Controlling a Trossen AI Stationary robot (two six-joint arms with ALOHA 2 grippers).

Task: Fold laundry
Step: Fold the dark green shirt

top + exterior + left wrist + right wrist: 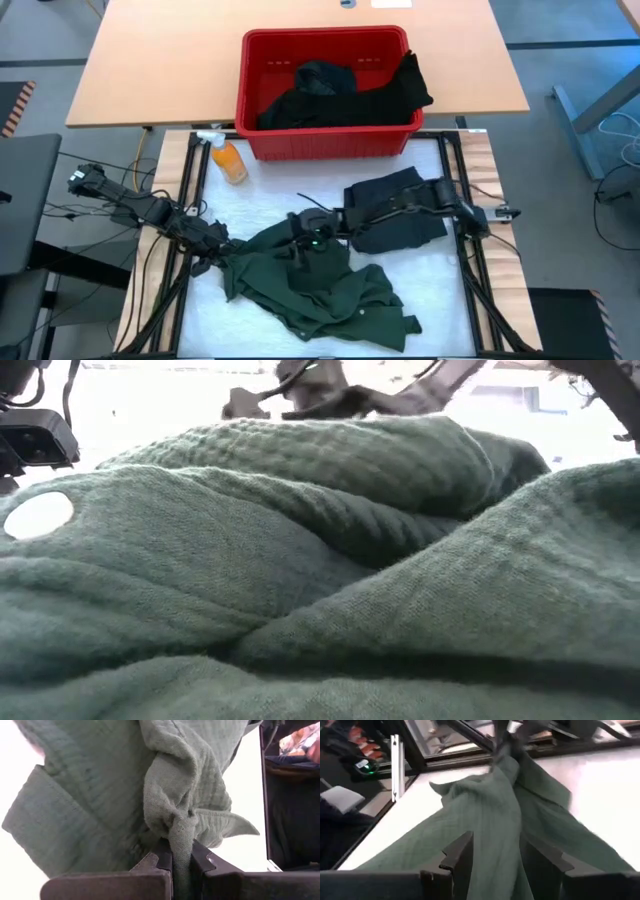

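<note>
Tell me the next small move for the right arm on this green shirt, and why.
Probably lift the right gripper clear and re-grip farther out. Its jaws stand open astride the green shirt, which lies bunched, while the left gripper pinches an edge shut.

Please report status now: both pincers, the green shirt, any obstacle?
Left pincer shut on crumpled dark green cloth shirt. Right pincer open, straddling a shirt fold. Black folded garment beside it, nothing blocking.
</note>
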